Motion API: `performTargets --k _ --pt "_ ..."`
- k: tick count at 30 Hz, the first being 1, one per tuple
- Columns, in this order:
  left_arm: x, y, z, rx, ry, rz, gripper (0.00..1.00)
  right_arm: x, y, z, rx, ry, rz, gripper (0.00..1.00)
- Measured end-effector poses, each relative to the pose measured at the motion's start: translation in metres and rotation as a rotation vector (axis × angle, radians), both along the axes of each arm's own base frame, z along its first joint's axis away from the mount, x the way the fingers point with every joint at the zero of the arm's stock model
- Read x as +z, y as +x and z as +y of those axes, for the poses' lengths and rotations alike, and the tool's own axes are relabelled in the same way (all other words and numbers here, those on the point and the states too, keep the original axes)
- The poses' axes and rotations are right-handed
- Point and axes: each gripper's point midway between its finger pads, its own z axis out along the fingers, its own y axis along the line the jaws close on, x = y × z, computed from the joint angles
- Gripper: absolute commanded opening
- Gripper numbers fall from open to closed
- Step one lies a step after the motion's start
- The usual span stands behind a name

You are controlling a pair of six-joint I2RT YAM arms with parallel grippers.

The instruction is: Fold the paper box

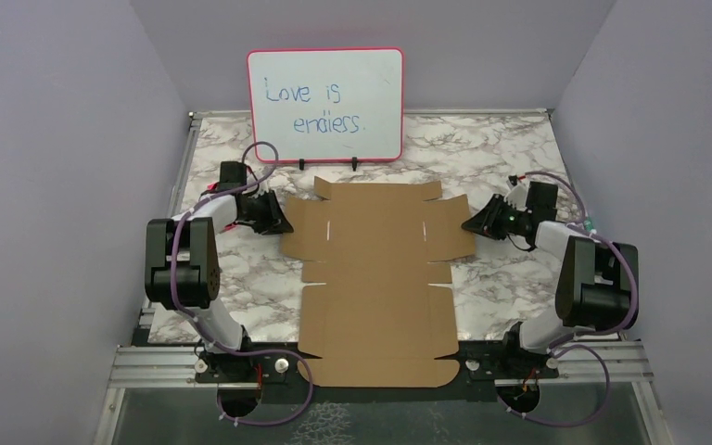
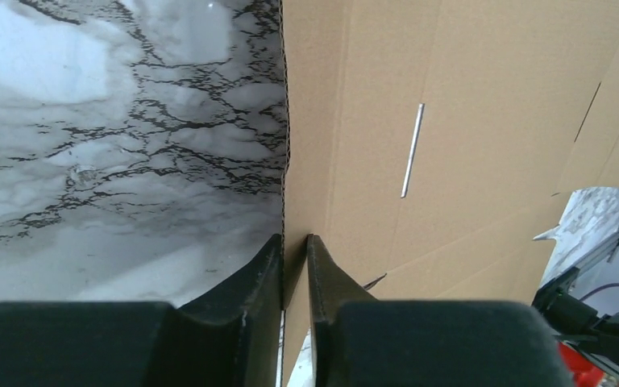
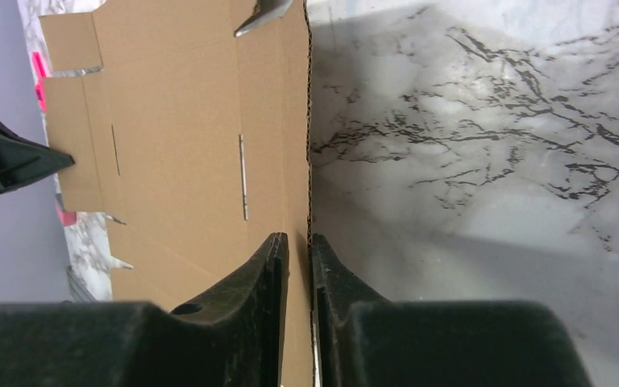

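Note:
The paper box point(image 1: 375, 278) is a large brown die-cut cardboard sheet with flaps and slots, lying flat in the middle of the marble table and overhanging its near edge. My left gripper point(image 1: 285, 225) is at the sheet's left side flap; in the left wrist view my left gripper point(image 2: 294, 242) is closing on that flap's edge point(image 2: 306, 161). My right gripper point(image 1: 466, 225) is at the right side flap; in the right wrist view my right gripper point(image 3: 299, 242) is closing on that flap's edge point(image 3: 294, 121). The left gripper's fingers point(image 3: 16, 157) show across the sheet in the right wrist view.
A pink-framed whiteboard point(image 1: 325, 105) with writing stands upright at the back of the marble table point(image 1: 510, 158). Purple-grey walls close in the left, right and back. An aluminium rail point(image 1: 148, 366) runs along the near edge by the arm bases.

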Motion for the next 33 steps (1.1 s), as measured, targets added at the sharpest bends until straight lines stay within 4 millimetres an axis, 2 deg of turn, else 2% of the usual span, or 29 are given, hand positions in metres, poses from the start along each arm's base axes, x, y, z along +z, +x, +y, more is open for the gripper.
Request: performTargets --k 7,12,21,28,33 --pt "0.012 -0.001 -0.005 -0.013 0.098 -0.048 0.12 0.018 -0.001 0.009 0.02 -0.127 -0.028 0.15" --pt "0.012 -0.002 -0.012 -0.034 0.201 -0.054 0.1 0.026 0.0 0.026 0.052 -0.273 -0.033 0.08" --pt "0.017 -0.006 -0.03 -0.086 0.4 -0.091 0.09 0.02 -0.002 0.036 0.03 -0.575 0.013 0.01" --pt "0.024 -0.006 -0.035 -0.1 0.542 -0.119 0.09 0.005 -0.002 0.04 0.012 -0.776 0.072 0.01" --pt "0.033 -0.003 -0.04 -0.107 0.611 -0.147 0.1 0.012 -0.001 0.052 0.006 -0.838 0.066 0.01"
